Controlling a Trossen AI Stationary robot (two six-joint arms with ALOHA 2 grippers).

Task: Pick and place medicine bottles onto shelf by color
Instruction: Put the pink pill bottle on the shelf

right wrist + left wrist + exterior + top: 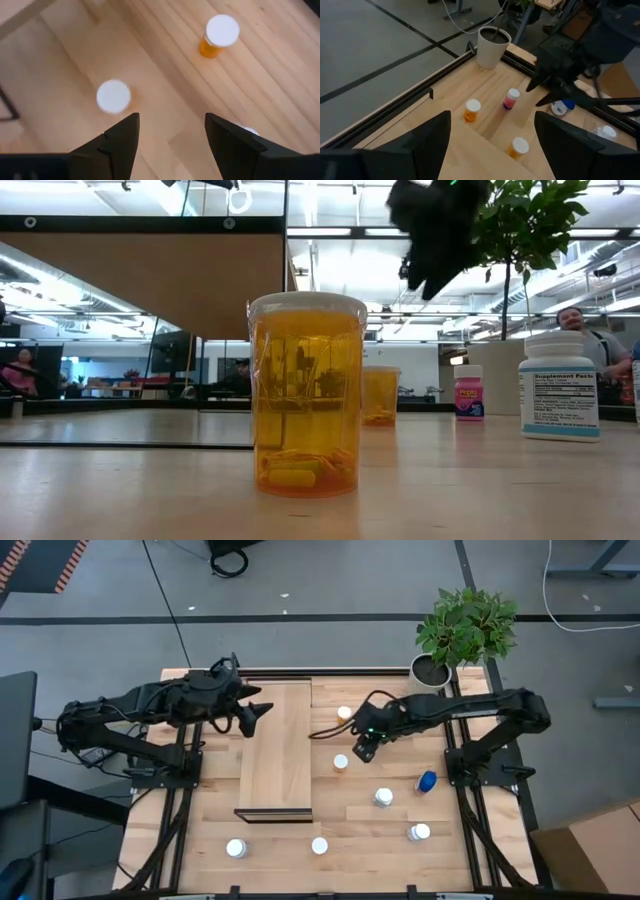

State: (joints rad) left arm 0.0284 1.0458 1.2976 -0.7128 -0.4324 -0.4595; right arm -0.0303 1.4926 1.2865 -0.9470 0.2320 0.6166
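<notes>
Bottles are standing scattered on the table (pixel 200 830), none on the shelf (pixel 277 745). Right gripper (pixel 362 752) is hovering, fingers spread and empty, beside an orange bottle (pixel 341 762). Left gripper (pixel 256 712) is waiting open-fingered over the shelf's far end.

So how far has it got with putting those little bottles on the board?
Nothing looks done: the shelf holds no bottles. Neither the left gripper, over the shelf's edge, nor the right gripper, open above the table, holds anything. The bottles, like the orange one and the blue one, remain to be placed.
</notes>
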